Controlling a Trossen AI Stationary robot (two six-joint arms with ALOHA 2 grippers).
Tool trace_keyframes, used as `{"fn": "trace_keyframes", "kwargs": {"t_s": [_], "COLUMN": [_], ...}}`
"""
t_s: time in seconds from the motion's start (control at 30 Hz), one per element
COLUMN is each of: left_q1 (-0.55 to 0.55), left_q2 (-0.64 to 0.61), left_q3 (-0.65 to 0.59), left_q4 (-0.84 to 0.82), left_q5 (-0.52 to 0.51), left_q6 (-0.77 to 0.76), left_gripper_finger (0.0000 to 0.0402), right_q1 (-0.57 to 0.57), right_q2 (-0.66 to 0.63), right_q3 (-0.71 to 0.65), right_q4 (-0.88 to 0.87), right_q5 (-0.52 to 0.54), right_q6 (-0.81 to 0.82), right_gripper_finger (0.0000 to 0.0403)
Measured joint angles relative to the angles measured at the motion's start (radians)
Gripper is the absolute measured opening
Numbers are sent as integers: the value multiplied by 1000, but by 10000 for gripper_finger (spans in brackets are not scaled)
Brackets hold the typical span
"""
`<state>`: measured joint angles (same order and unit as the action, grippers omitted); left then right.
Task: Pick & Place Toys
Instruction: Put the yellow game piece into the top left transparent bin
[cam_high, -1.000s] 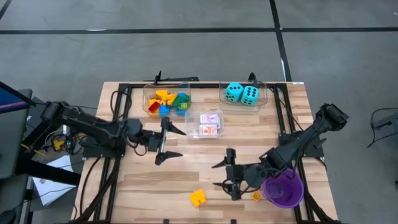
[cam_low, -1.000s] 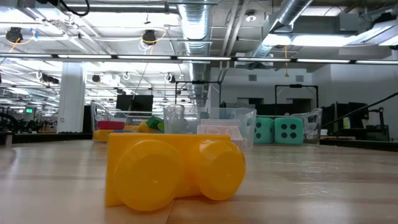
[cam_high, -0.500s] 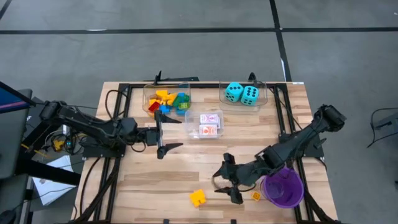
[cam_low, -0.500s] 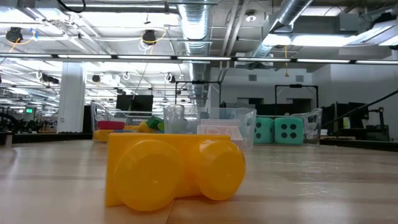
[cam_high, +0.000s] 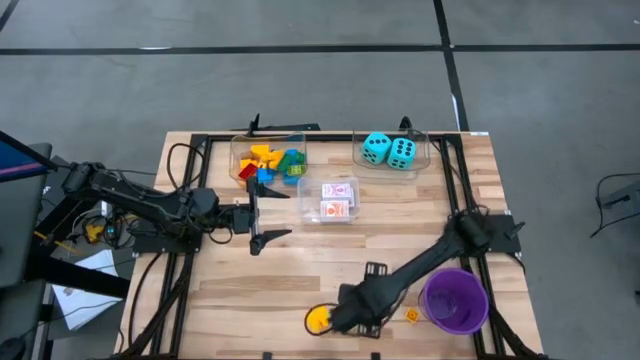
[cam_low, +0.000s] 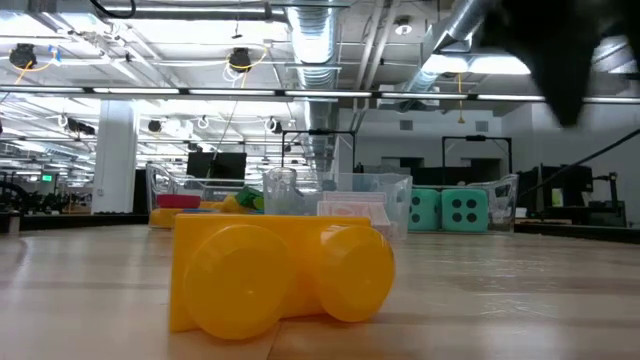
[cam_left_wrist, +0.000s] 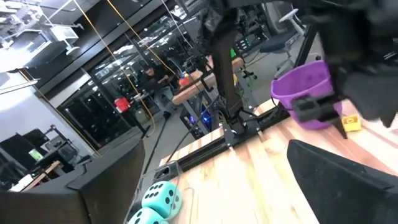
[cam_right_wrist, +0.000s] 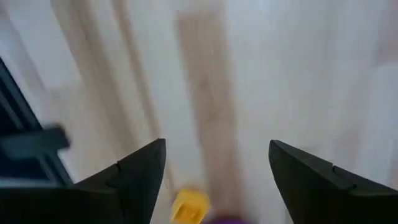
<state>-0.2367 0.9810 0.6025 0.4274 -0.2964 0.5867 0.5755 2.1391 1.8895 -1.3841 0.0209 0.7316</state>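
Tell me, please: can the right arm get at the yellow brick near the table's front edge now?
Probably yes. The right gripper is open beside the yellow brick, and nothing lies between them. The purple cup stands off to the side.

The right arm (cam_high: 420, 265) reaches low across the table (cam_high: 230, 300), its gripper (cam_high: 335, 318) over bare table between two yellow bricks (cam_high: 317, 319) near the front edge — fingers hidden. The purple cup (cam_high: 453, 302) stands beside it. The left gripper (cam_high: 262, 212) hangs open just in front of the brick bin (cam_high: 268, 160). Dice (cam_high: 389, 150) and card packs (cam_high: 338, 199) sit in their own bins.
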Motion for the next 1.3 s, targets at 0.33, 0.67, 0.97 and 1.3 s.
{"fn": "trace_keyframes", "kwargs": {"t_s": [0.33,0.67,0.97,1.3], "left_q1": [0,0,1,0], "left_q2": [0,0,0,0], "left_q3": [0,0,0,0], "left_q4": [-1,-1,0,-1], "left_q5": [1,4,14,20], "left_q6": [-12,-25,-45,-53], "left_gripper_finger": [384,384,384,384], "right_q1": [35,87,121,126], "right_q2": [254,263,264,264], "right_q3": [118,56,2,-18], "right_q4": [-186,-187,-187,-187], "right_q5": [-285,-283,-308,-260], "right_q6": [-125,-143,-186,-219], "right_gripper_finger": [276,276,276,276]}}
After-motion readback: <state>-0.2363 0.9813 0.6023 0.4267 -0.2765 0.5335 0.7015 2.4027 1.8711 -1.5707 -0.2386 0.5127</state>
